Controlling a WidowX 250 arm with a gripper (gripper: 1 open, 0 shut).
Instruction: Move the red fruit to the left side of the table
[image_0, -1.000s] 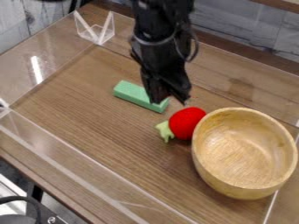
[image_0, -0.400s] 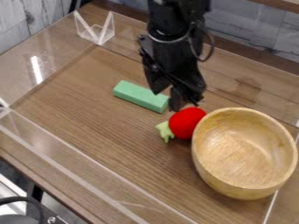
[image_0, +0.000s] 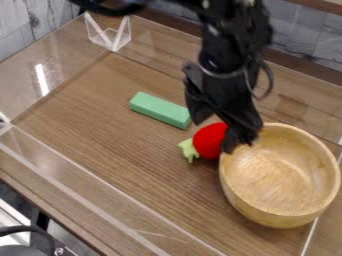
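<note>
The red fruit (image_0: 209, 141) lies on the brown table (image_0: 94, 115), just left of the wooden bowl, with its light green leafy cap pointing toward the front left. My gripper (image_0: 223, 124) hangs right over the fruit's back right side. Its dark jaws stand apart and open, one by the fruit's top and one near the bowl's rim. Nothing is held between them. The arm reaches down from the upper middle of the view and hides part of the fruit's far side.
A large wooden bowl (image_0: 310, 200) stands at the right, almost touching the fruit. A flat green rectangular block (image_0: 160, 109) lies to the fruit's back left. Clear acrylic walls (image_0: 54, 170) edge the tabletop, and a clear stand (image_0: 107, 33) sits at the back left.
The gripper has moved right and toward the front, from beside the green block to over the fruit, and its jaws have spread open. The fruit, block and bowl have not moved.
</note>
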